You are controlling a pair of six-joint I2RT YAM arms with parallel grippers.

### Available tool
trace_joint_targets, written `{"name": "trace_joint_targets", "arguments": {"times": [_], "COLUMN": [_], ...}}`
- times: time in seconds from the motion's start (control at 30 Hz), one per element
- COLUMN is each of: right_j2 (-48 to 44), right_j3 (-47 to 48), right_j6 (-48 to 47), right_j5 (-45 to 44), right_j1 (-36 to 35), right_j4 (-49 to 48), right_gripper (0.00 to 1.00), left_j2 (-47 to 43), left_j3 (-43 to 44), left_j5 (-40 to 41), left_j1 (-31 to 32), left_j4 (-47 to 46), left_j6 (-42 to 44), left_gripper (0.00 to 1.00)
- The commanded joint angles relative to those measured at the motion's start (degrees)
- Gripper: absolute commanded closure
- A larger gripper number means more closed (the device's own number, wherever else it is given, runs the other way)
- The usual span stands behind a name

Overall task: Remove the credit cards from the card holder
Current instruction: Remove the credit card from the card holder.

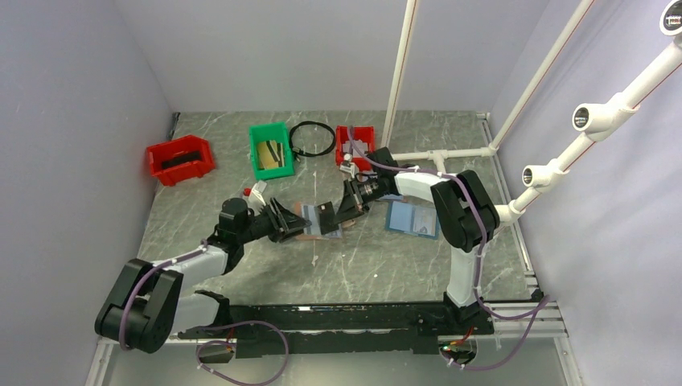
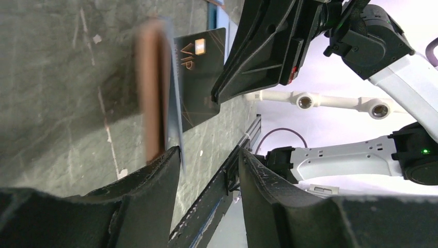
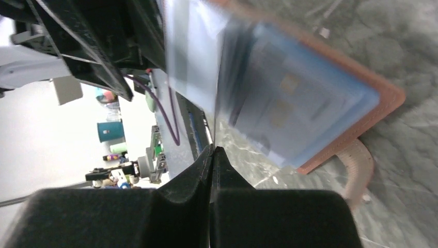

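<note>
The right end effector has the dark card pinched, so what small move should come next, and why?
Probably draw the right end effector a little farther from the card holder, keeping the pinch. It is shut on the dark VIP card, but the card's edge looks overlapped by the holder's pale page, so it may not be free yet.
</note>
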State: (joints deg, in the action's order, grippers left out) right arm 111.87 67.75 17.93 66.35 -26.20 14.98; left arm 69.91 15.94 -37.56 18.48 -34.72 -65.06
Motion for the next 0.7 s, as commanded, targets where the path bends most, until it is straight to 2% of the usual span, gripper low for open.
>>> {"name": "trace_joint_targets", "arguments": {"times": [0.0, 0.27, 0.43, 0.53, 0.57, 0.63, 0.67], "right_j2": [1.73, 1.93, -0.6, -1.86, -2.32, -2.94, -3.24], "right_j3": [1.51, 1.62, 1.6, 2.14, 2.39, 3.16, 3.44], "right_j6": [-6.65, -10.31, -11.98, -13.44, -14.23, -15.81, -16.34], "right_j5": [-4.79, -10.79, -8.57, -5.36, -4.24, -1.94, -0.66], "right_j1": [-0.07, -0.04, -0.24, -0.26, -0.33, -0.38, -0.55], "right_j4": [5.57, 9.42, 9.07, 9.44, 9.65, 10.67, 10.82], "right_gripper": [1.0, 1.0, 1.0, 1.0, 1.0, 1.0, 1.0], "left_j2": [-2.35, -5.93, -12.49, -16.94, -18.39, -21.25, -22.51], "left_j3": [-1.02, -1.28, 1.87, 5.21, 6.53, 8.62, 9.55], "left_j5": [0.89, 3.0, 6.6, 10.03, 11.31, 14.07, 15.49], "left_j1": [-1.17, -3.1, -4.5, -5.3, -5.49, -5.79, -5.96], "left_j4": [5.48, 14.57, 27.25, 35.91, 38.63, 42.52, 43.81], "left_j6": [3.61, 6.25, 10.84, 13.44, 13.89, 13.62, 12.98], "left_gripper": [0.5, 0.51, 0.5, 0.36, 0.28, 0.07, 0.01]}}
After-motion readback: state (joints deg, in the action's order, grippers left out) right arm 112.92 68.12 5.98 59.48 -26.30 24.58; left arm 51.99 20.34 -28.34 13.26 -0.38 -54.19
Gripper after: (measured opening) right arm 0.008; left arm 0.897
